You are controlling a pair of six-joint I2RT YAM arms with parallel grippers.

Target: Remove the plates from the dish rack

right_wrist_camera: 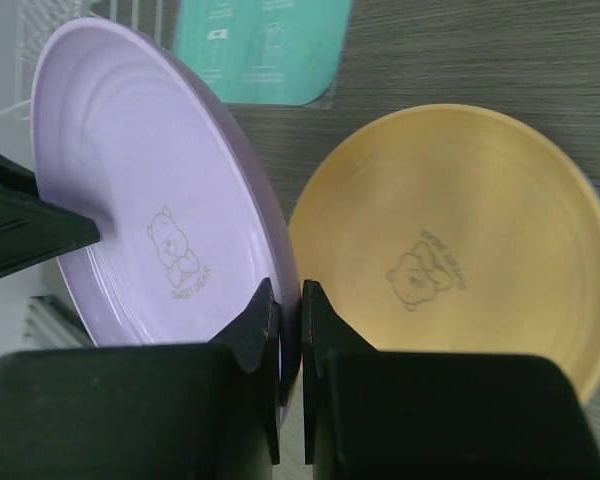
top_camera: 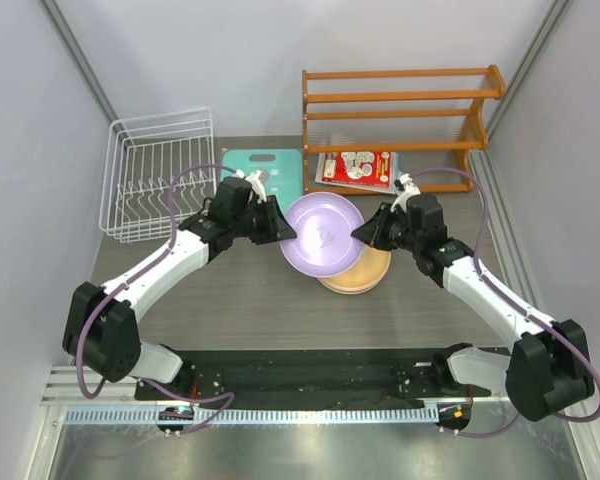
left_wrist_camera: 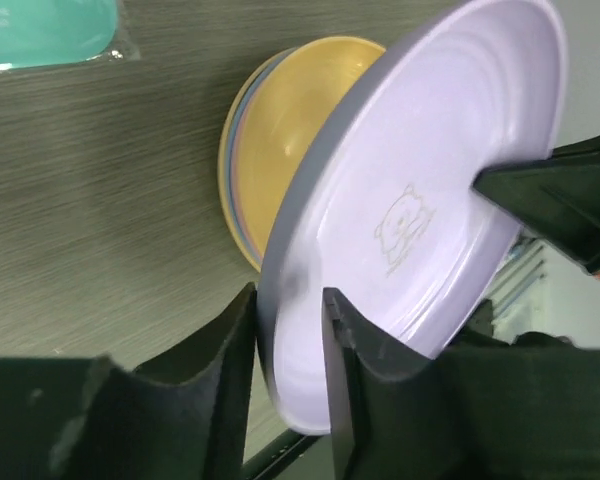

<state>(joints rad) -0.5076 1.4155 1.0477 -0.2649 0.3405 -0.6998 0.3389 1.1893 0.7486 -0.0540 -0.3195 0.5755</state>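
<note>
From above: the left gripper [top_camera: 280, 228] and right gripper [top_camera: 365, 232] meet from opposite sides on one lavender plate [top_camera: 325, 235], the right clamped on its rim, the left opening around it. The plate is held at table centre, overlapping a stack of plates [top_camera: 365, 275] that lies flat just beside and under its right edge. The white wire dish rack [top_camera: 160, 175] stands at the far left, well apart from the plate. A teal cutting board [top_camera: 260, 170] lies behind the left gripper. An orange wooden shelf [top_camera: 400, 110] stands at the back right with a red packet [top_camera: 358, 168] at its foot. The table [top_camera: 230, 290] is grey wood-grain, and the walls [top_camera: 40, 120] are pale grey.

Left wrist: the two black fingers [left_wrist_camera: 230, 340] straddle the plate's rim, opening around it. The plate is tilted and shows a faint bear outline. The right gripper's black tip bites the opposite edge. Behind it, a yellow plate [left_wrist_camera: 290, 140] tops the stack.

Right wrist: the jaws stand narrowly apart with the lavender rim pinched between them. The yellow plate lies flat on the table just to the right, also printed with a bear.
</note>
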